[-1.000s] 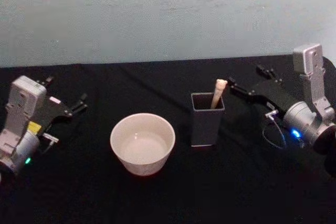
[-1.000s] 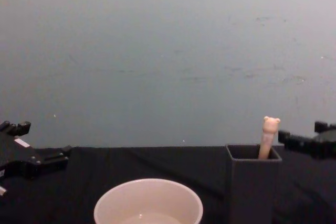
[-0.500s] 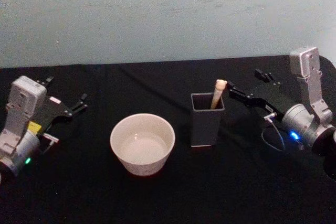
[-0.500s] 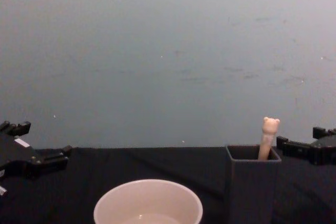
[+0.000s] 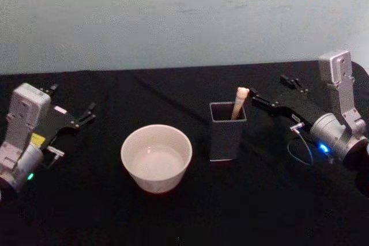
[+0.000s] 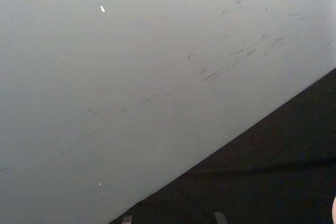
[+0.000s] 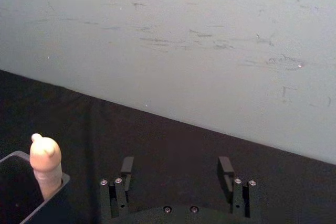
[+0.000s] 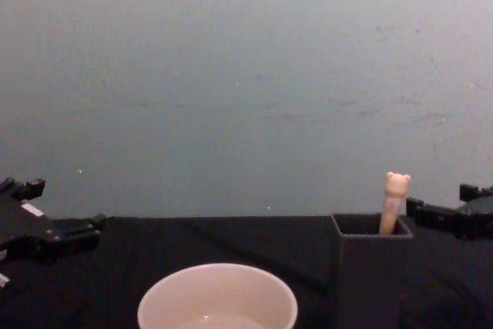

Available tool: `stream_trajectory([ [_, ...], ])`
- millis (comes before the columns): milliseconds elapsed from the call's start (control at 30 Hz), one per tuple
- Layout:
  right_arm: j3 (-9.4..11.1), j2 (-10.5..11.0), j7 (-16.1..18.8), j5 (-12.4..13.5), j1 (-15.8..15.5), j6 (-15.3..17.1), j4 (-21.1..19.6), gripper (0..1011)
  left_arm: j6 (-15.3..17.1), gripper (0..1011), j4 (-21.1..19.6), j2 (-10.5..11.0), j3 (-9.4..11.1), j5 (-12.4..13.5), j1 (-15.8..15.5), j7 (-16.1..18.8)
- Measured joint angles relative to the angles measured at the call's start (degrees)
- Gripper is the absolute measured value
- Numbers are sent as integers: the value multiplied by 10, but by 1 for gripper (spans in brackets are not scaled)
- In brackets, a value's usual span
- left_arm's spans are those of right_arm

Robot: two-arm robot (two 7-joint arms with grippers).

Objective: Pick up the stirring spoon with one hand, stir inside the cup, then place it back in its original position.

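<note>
Head view: left pincer (image 5: 91, 110) parked at the desk's (image 5: 173, 217) left edge, jaws apart, cup (image 5: 156, 157) well to its right. Spoon (image 5: 239, 101) upright in holder (image 5: 227, 131), just left of right pincer (image 5: 266, 90), jaws apart, nothing held. Judgement: spoon light, stiff, handle smooth; grip the beige handle below the bear head.

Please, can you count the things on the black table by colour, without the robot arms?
Cream or beige: 2, the cup and the spoon
Dark grey: 1, the holder
Total: 3
</note>
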Motion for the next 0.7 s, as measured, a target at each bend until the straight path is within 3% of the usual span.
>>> stream_trajectory([
  [700,0,0,0,1,0,0,-1,1002,0,1001,0,0,0,0,0,0],
])
